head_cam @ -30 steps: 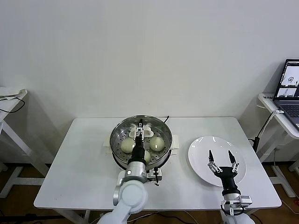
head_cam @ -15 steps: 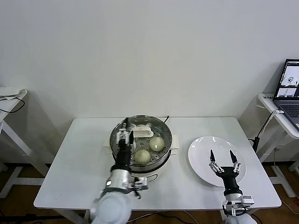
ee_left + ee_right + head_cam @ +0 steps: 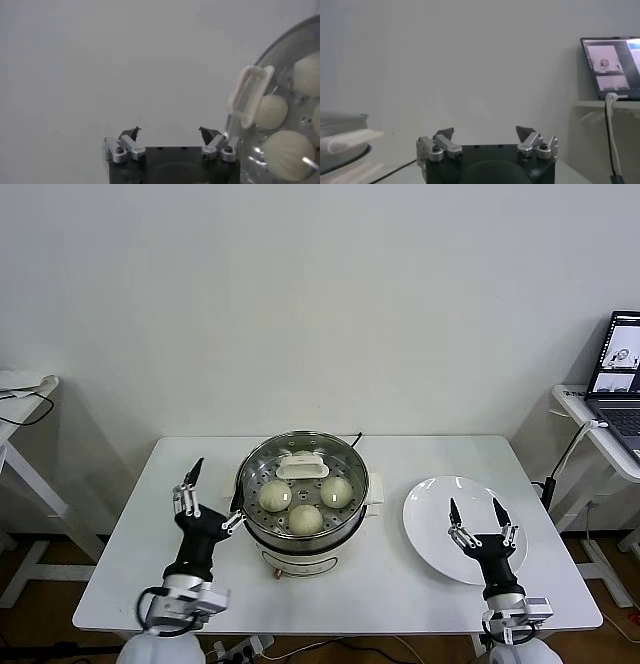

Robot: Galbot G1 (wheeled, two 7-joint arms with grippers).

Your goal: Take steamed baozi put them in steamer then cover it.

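The steamer [image 3: 352,467], a shiny steel pot, stands mid-table. Four cream steamed baozi lie on its perforated tray: one on the left [image 3: 274,494], one on the right [image 3: 336,491], one in front [image 3: 306,519], one at the back. A white loop handle [image 3: 300,468] sits on the pot's clear lid. My left gripper [image 3: 212,496] is open and empty just left of the pot; the left wrist view shows its jaws [image 3: 170,132] wide apart beside the rim [image 3: 280,50], the baozi [image 3: 287,155] to one side. My right gripper [image 3: 475,519] is open and empty above the white plate [image 3: 440,494].
The white table [image 3: 150,584] has bare surface left of the pot and along the front edge. A power cable [image 3: 356,436] leaves the steamer's back. A laptop [image 3: 620,364] sits on a side stand at the far right; another stand [image 3: 25,389] is far left.
My left gripper has drawn back from over the steamer and swung left, its jaws now wide. The front baozi it covered is in plain view. The right gripper has barely shifted.
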